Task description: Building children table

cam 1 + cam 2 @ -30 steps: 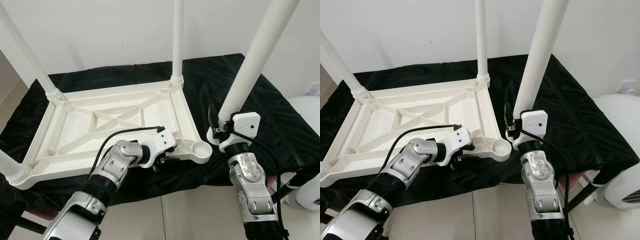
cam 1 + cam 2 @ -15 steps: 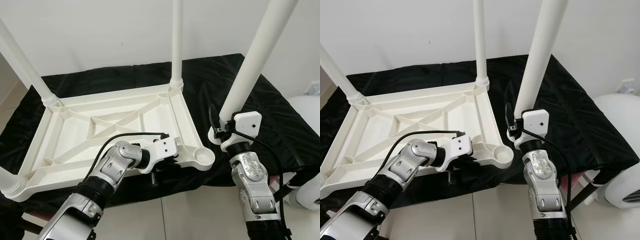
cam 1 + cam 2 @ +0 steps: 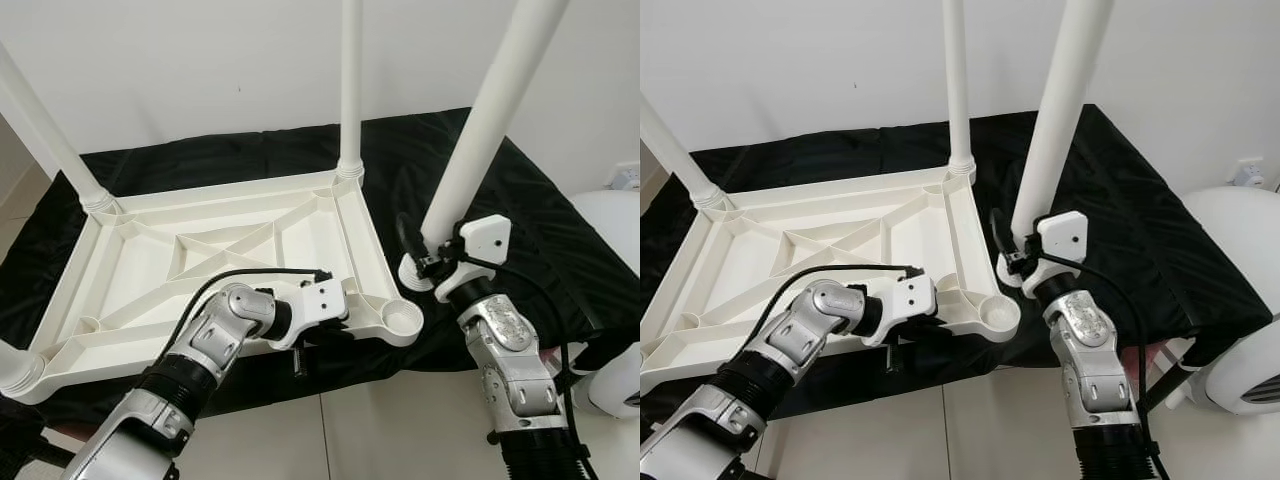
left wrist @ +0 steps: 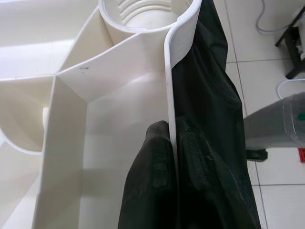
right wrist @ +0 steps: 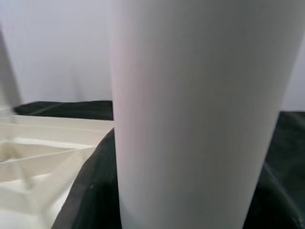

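The white plastic table top [image 3: 150, 262] lies upside down on a black cloth. Three white legs stand in its corners: far right [image 3: 350, 90], far left [image 3: 45, 130] and near left [image 3: 14, 372]. The near right corner socket [image 3: 403, 318] is empty. My left gripper [image 3: 312, 340] is shut on the near rim beside that socket; in the left wrist view its fingers [image 4: 152, 191] pinch the thin rim wall. My right gripper [image 3: 428, 260] is shut on the fourth leg [image 3: 480, 130], which leans to the right. Its lower end [image 3: 414, 273] hangs just right of the socket.
The black cloth [image 3: 545, 215] covers the low support, whose near edge drops to the tiled floor [image 3: 380, 430]. A round white appliance [image 3: 615, 240] stands close on the right. A white wall runs behind.
My right gripper has brought the leg's lower end to the left, nearer the empty socket. The left gripper keeps its hold on the rim and has shifted a little at the same height.
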Controlling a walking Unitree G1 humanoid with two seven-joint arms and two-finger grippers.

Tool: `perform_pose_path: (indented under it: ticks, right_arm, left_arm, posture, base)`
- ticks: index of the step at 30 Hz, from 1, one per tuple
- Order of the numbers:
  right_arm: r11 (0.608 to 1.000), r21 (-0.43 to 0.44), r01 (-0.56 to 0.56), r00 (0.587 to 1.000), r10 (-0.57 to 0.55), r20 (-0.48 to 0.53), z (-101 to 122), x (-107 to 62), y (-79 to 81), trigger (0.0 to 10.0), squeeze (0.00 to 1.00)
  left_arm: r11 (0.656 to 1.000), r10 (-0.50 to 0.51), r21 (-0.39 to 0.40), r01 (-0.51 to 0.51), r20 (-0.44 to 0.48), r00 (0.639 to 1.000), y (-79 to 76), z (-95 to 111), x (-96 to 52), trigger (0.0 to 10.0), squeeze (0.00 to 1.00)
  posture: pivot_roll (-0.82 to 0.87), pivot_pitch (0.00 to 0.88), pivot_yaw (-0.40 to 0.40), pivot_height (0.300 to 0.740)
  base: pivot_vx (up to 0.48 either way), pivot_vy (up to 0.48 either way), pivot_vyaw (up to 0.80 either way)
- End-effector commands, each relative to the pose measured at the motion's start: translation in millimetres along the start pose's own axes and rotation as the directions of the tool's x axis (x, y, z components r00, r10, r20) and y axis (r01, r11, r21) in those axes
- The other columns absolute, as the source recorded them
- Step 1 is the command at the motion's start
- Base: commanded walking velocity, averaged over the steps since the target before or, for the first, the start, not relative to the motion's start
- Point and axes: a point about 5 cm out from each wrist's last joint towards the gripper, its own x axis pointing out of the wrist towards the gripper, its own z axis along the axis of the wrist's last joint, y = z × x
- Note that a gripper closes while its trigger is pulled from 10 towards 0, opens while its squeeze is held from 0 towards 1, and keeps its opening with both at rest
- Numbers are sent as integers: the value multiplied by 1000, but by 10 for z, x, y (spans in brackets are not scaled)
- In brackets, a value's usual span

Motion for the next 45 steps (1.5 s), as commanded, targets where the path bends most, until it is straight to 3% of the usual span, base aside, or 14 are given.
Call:
perform_pose_path:
  ticks: [1, 8, 17, 21, 37, 45]
  right_arm:
    - [995, 75, -72, 997, 73, -20, -53, -9, 117, 10000, 0]
    - [975, 134, -176, 982, 184, -50, -94, -83, 159, 10000, 0]
    - [985, 106, -135, 989, 141, -48, -45, -76, -37, 10000, 0]
    - [987, 108, -123, 991, 127, -34, -1, -66, -84, 10000, 0]
    - [990, 94, -107, 994, 109, -13, 50, -66, -181, 10000, 0]
    - [996, 79, -42, 999, 42, 3, 75, -67, -295, 10000, 0]
  left_arm:
    - [999, 11, -31, -14, -106, 994, 13, -198, -96, 10000, 0]
    - [999, 24, -35, -28, -116, 993, 39, -230, -146, 10000, 0]
    - [978, 163, -103, -183, -179, 970, 153, -376, -84, 10000, 0]
    - [972, 182, -114, -205, -183, 966, 177, -382, -77, 10000, 0]
    - [975, 171, -116, -188, -146, 974, 203, -308, -47, 10000, 0]
    - [972, 178, -128, -196, -142, 974, 220, -316, -57, 10000, 0]
  posture:
    - [-136, 74, 99, 740]
    - [-136, 79, 102, 740]
    - [-141, 82, 102, 740]
    - [-144, 82, 102, 740]
    - [-145, 84, 109, 740]
    - [-144, 83, 110, 740]
  base:
    - [0, 0, 0]
    - [0, 0, 0]
    - [0, 0, 0]
    - [0, 0, 0]
    - [0, 0, 0]
    - [0, 0, 0]
